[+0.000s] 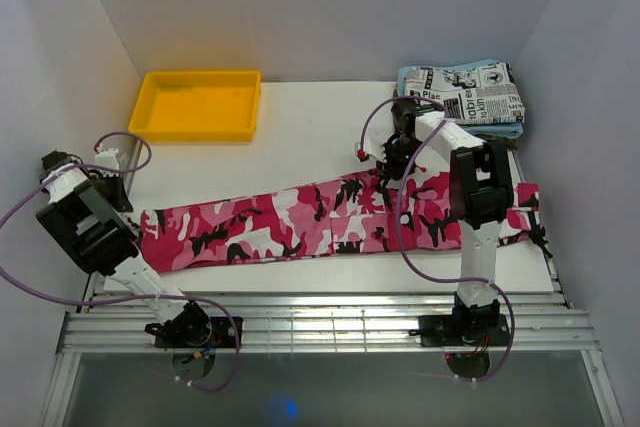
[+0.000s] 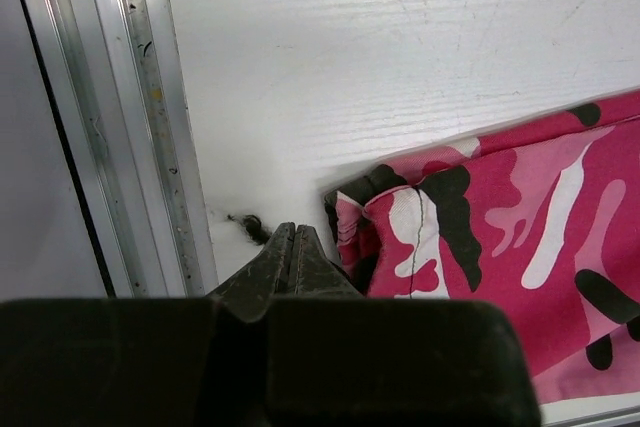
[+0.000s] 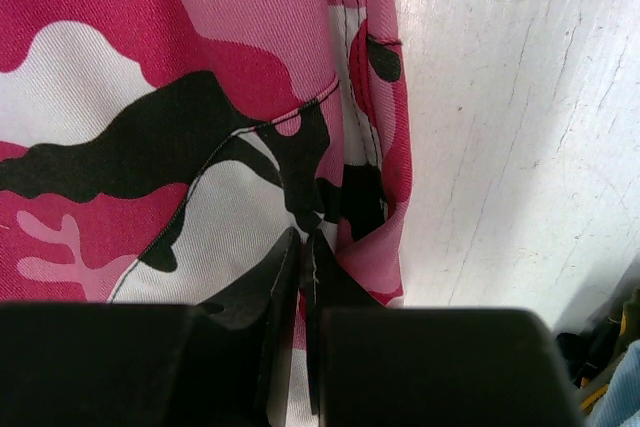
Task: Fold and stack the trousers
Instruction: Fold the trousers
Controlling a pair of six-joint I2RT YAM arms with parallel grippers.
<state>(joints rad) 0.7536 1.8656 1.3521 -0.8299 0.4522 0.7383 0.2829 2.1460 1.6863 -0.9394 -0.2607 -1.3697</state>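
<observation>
The pink, magenta, white and black camouflage trousers point(image 1: 300, 222) lie stretched flat across the table from left to right. My left gripper point(image 1: 125, 202) is shut and empty, its tips point(image 2: 293, 237) resting on the bare table just left of the trousers' cuff end point(image 2: 520, 227). My right gripper point(image 1: 390, 169) is at the trousers' far edge, right of centre. In the right wrist view its jaws point(image 3: 305, 242) are shut on a fold of the trouser cloth point(image 3: 150, 97) by a seam at the edge.
A yellow tray point(image 1: 200, 105) stands at the back left. A folded newspaper-print garment point(image 1: 475, 92) lies on a light blue cloth point(image 1: 510, 130) at the back right. Aluminium rails point(image 1: 320, 322) run along the near edge and the left side point(image 2: 130, 117). White walls surround the table.
</observation>
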